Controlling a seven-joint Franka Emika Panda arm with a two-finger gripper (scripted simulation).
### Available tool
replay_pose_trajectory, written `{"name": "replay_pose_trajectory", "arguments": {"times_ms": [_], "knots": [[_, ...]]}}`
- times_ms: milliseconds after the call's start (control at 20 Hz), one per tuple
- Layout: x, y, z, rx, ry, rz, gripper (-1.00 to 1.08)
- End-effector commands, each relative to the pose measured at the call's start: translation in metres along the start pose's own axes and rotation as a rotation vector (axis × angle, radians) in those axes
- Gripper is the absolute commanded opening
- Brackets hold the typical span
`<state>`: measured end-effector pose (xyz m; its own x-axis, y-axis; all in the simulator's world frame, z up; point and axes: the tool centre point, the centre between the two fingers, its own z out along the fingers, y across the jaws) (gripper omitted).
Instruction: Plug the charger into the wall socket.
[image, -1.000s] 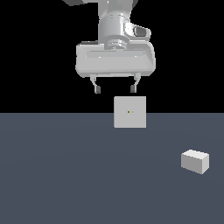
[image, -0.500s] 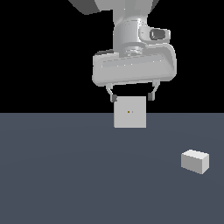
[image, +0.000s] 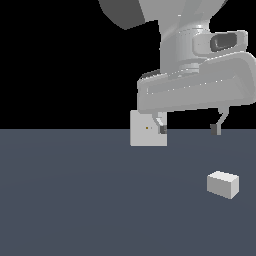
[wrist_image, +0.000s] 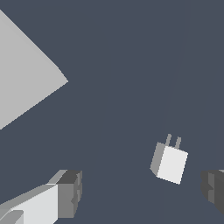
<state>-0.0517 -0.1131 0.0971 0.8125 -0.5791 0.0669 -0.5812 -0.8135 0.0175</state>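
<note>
The gripper (image: 189, 129) (jaws apart, empty) could clip the charger (image: 223, 184) crookedly, misaligning its prongs for the socket (image: 142, 135)

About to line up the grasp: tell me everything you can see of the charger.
The charger is a small plain white-grey box, wider than tall, matte. The wrist view shows two short grey prongs on one end. It lies on the dark floor, untouched, toward the exterior view's right, apart from the wall socket, below the open gripper.
</note>
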Motion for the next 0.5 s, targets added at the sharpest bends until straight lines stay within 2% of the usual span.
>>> {"name": "replay_pose_trajectory", "arguments": {"times_ms": [0,450], "knots": [[-0.002,0.016,0.009,-0.003,0.011,0.086,1.0],[-0.014,0.051,0.03,-0.009,0.033,0.279,1.0]]}}
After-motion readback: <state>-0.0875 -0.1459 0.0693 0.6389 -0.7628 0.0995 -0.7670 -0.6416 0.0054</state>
